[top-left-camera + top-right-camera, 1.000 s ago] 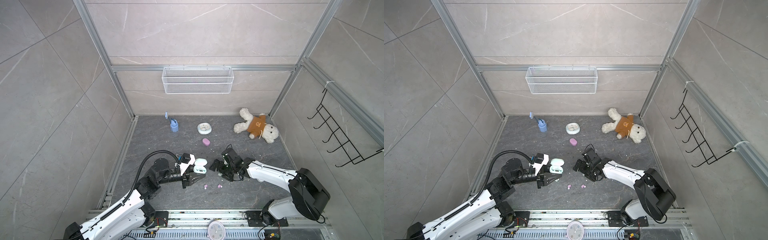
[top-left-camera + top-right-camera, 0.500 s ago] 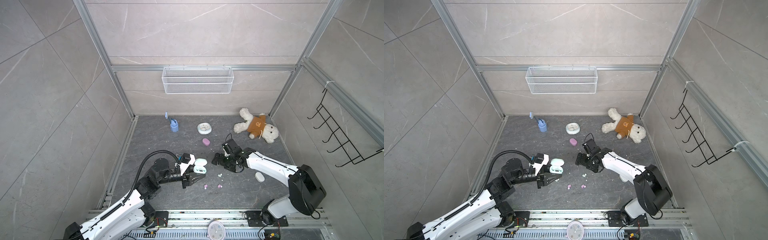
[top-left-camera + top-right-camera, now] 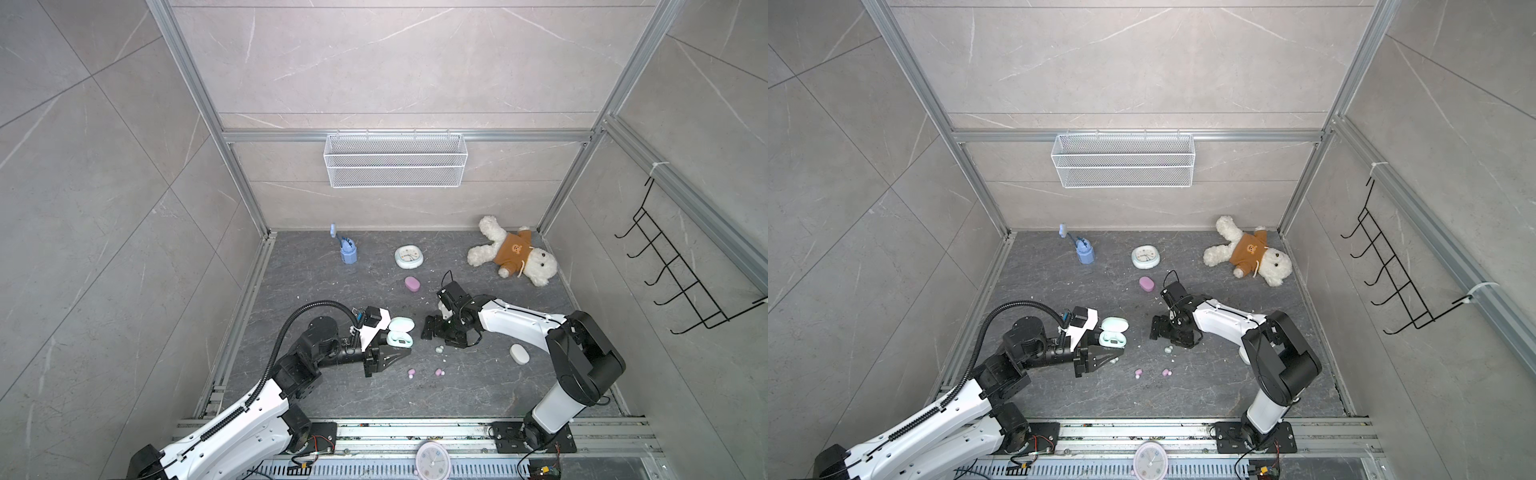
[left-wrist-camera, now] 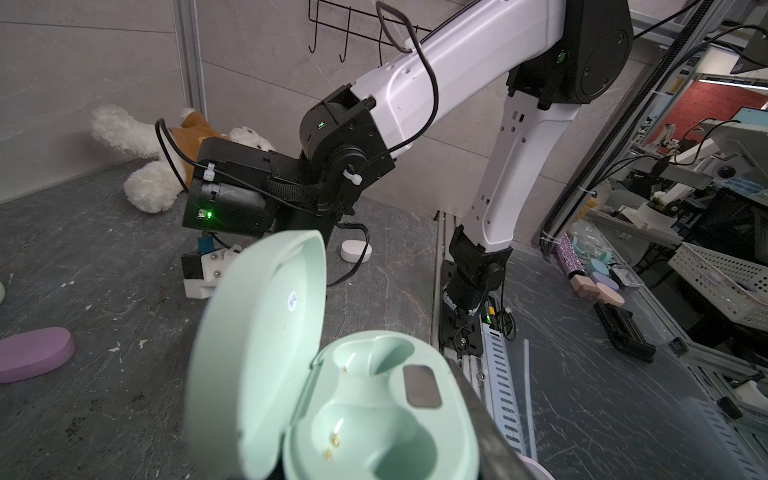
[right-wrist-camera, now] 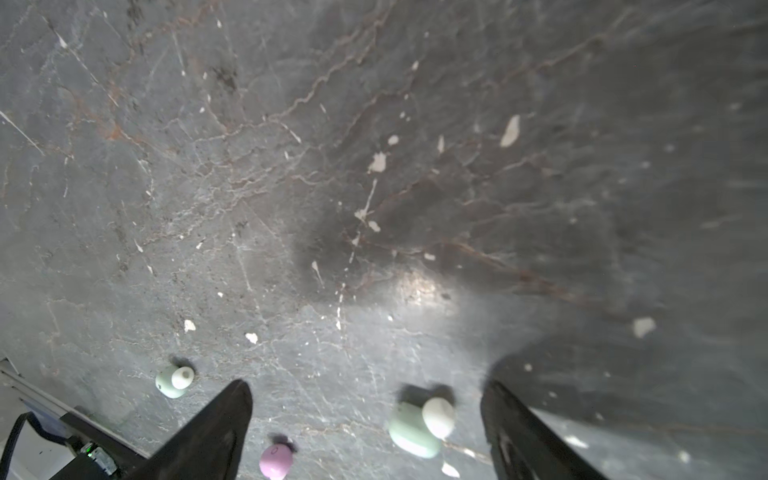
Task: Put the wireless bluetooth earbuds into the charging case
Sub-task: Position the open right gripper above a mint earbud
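My right pincer [image 5: 368, 386] hangs over the floor [image 5: 374, 166], fingers spread apart and pointing down. Between them, touching neither, lies a mint bud [image 5: 415, 428]. It sits off-centre, closer to one finger than the other. Its long axis, green body to white tip, slants nearer the line joining my fingers than across it. I judge that a small wrist turn and a sideways shift are wanted before I drop and close.

Beside the other finger lies a pink bud [image 5: 275, 460], and a little farther out a second mint bud [image 5: 173, 381]. In both top views this arm reaches low toward the middle with its wrist bent steeply down. It is plainly the nearer arm to the bud between my fingers.

Farther off, my left pincer [image 3: 390, 358] is clamped on the mint case [image 4: 374, 415], with the lid swung open and both sockets empty. That arm lies low and roughly level, and the case is near the bud but not touching it.
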Available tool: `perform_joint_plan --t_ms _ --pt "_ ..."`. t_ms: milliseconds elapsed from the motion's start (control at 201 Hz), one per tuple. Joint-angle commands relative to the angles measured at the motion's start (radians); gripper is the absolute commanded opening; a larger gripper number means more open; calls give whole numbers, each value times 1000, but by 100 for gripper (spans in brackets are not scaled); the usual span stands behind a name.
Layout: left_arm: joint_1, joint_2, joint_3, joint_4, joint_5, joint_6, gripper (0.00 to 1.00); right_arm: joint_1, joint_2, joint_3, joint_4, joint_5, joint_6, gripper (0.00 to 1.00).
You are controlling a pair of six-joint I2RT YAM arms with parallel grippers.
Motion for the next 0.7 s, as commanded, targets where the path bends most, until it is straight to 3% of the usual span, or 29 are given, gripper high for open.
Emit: perform_joint_plan --t_ms 0,692 --pt "-4 -16 15 17 -7 4 20 -2 22 20 19 -40 -24 87" --pt "-3 -26 14 13 -10 3 19 3 -19 -26 -14 -95 -21 83"
